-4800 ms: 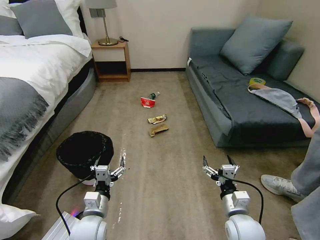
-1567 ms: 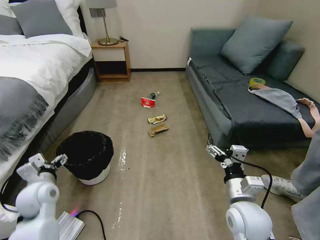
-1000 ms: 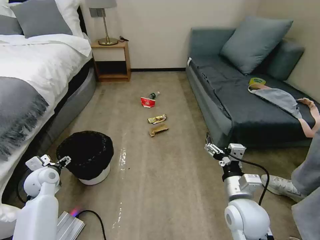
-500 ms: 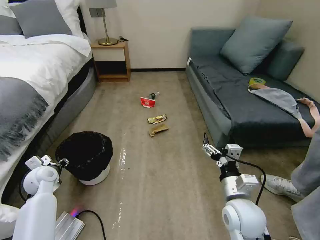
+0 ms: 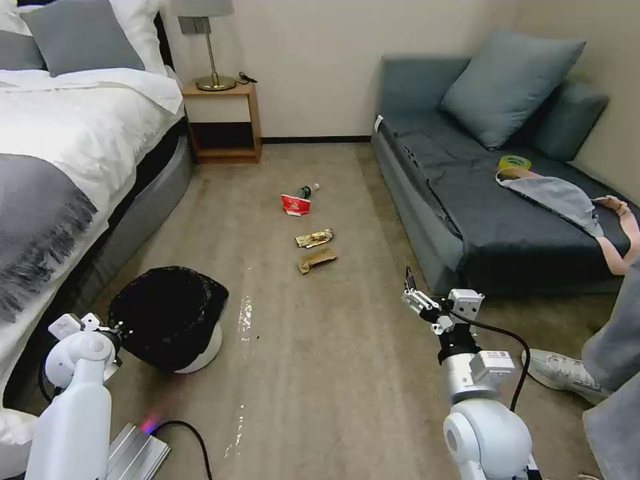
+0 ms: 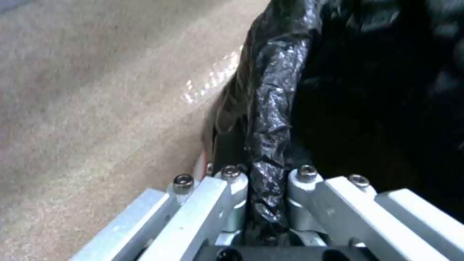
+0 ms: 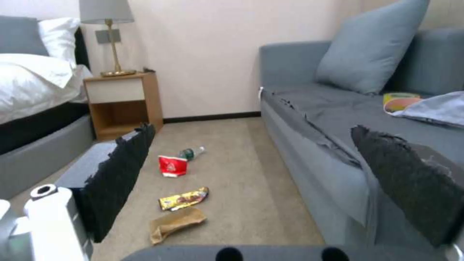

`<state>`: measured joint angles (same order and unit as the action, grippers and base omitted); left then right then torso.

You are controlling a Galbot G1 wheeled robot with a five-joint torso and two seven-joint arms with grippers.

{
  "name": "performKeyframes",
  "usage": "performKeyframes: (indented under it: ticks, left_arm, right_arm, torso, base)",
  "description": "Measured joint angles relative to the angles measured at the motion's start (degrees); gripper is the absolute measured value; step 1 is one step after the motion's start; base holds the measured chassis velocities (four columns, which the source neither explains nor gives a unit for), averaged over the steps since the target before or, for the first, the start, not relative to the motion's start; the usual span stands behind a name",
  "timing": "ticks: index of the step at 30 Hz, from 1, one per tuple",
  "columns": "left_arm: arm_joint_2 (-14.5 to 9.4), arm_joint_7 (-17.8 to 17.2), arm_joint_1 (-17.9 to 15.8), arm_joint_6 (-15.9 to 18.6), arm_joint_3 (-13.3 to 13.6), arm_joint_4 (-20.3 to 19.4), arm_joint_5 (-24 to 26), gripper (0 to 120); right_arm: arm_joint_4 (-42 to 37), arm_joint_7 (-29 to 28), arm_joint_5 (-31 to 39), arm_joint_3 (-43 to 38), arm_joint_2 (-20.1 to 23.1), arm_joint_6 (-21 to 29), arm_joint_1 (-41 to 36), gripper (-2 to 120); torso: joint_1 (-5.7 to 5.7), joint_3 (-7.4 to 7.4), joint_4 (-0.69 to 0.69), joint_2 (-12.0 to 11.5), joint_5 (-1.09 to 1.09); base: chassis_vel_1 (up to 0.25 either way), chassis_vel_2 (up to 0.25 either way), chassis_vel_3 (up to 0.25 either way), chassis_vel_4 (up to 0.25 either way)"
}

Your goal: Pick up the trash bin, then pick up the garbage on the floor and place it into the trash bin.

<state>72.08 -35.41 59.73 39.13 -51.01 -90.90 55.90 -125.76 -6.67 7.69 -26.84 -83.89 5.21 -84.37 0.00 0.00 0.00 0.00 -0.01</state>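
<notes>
While my left pincer (image 6: 263, 188) pinches the trash bin (image 5: 175, 319) rim at its 9 o'clock, I move that arm fairly quickly; right pincer (image 7: 251, 188) spread, idle.

To your left stands a bed (image 5: 60, 133) with white bedding, a grey throw (image 5: 33, 227) over its near end and a grey pillow (image 5: 80, 33) at the head; beside it, against the far wall, a wooden nightstand (image 5: 223, 123) carries a brass lamp (image 5: 212, 47). To your right a blue-grey sofa (image 5: 480, 200) holds a matching cushion (image 5: 510, 83), a yellow tape roll (image 5: 514, 162) and a grey cloth (image 5: 557, 197) with pink straps just beside the roll. At the right edge you see a person's grey trouser leg (image 5: 617, 373) and a pale sneaker (image 5: 553, 370) on the beige carpet (image 5: 320, 347).
</notes>
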Motion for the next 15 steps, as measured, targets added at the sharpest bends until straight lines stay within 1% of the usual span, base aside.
performKeyframes:
  ticks: [2, 3, 5, 6, 7, 8, 9, 12, 13, 14, 15]
  left_arm:
    - [0.47, 0.9, 1.58, -0.34, -0.09, -3.79, -0.51, 5]
    - [0.47, 0.9, 1.58, -0.34, -0.09, -3.79, -0.51, 5]
    - [1.15, 1.94, 3.58, -0.47, -0.09, -8.79, -1.99, 5]
    - [1.6, 2.81, 5.06, -0.44, -0.08, -12.38, -3.48, 5]
    - [1.6, 2.81, 5.06, -0.44, -0.08, -12.38, -3.48, 5]
    - [2.04, 3.75, 6.4, -0.13, -0.08, -15.18, -5.1, 5]
    - [2.38, 4.36, 7.3, 0.23, -0.07, -16.82, -6.26, 5]
    - [2.38, 4.36, 7.3, 0.23, -0.07, -16.82, -6.26, 5]
    - [3.25, 7.37, 9.97, 1.19, -0.04, -20.91, -12.28, 5]
    - [3.25, 7.37, 9.97, 1.19, -0.04, -20.91, -12.28, 5]
    - [3.52, 8.77, 11.16, 1.68, -0.22, -22.88, -15.66, 5]
  right_arm:
    - [-0.34, -0.32, 0.95, -0.23, 0.36, -0.02, 0.1, 100]
    - [-0.34, -0.32, 0.95, -0.23, 0.36, -0.02, 0.1, 100]
    - [-0.46, -0.79, 2.17, -0.45, 0.68, -0.86, 0.42, 100]
    - [-0.43, -0.77, 2.86, -0.6, 0.84, -2.2, 0.67, 100]
    - [-0.43, -0.77, 2.86, -0.6, 0.84, -2.2, 0.67, 100]
    - [-0.26, -0.72, 3.52, -0.83, 1.07, -3.93, 0.91, 100]
    - [-0.17, -0.65, 3.81, -0.96, 1.23, -4.75, 1.02, 100]
    - [-0.17, -0.65, 3.81, -0.96, 1.23, -4.75, 1.02, 100]
    - [0.02, -0.26, 5.5, -1.57, 2.05, -7.23, 1.6, 100]
    - [0.02, -0.26, 5.5, -1.57, 2.05, -7.23, 1.6, 100]
    - [0.04, -0.18, 6.81, -2.05, 2.63, -8.01, 1.99, 100]
  torso:
    - [0.0, 0.0, 0.0, 0.0, 0.01]
    - [0.0, 0.0, 0.0, 0.0, 0.01]
    - [0.0, 0.0, 0.0, 0.0, 0.0]
    - [0.0, 0.0, -0.01, 0.0, 0.02]
    - [0.0, 0.0, -0.01, 0.0, 0.02]
    - [0.0, -0.01, -0.01, 0.0, 0.04]
    - [0.0, -0.01, -0.01, 0.0, 0.03]
    - [0.0, -0.01, -0.01, 0.0, 0.03]
    - [0.0, -0.01, -0.01, 0.0, 0.02]
    - [0.0, -0.01, -0.01, 0.0, 0.02]
    - [0.0, -0.01, 0.0, 0.0, 0.01]
  base:
    - [0.0, 0.0, 0.0, 0.0]
    - [0.0, 0.0, 0.0, 0.0]
    - [0.0, 0.0, 0.0, 0.0]
    - [0.0, 0.0, 0.0, 0.0]
    - [0.0, 0.0, 0.0, 0.0]
    - [0.0, 0.0, 0.0, 0.0]
    - [0.0, 0.0, 0.0, 0.0]
    - [0.0, 0.0, 0.0, 0.0]
    - [0.0, 0.0, 0.0, 0.0]
    - [0.0, 0.0, 0.0, 0.0]
    - [0.0, 0.0, 0.0, 0.0]
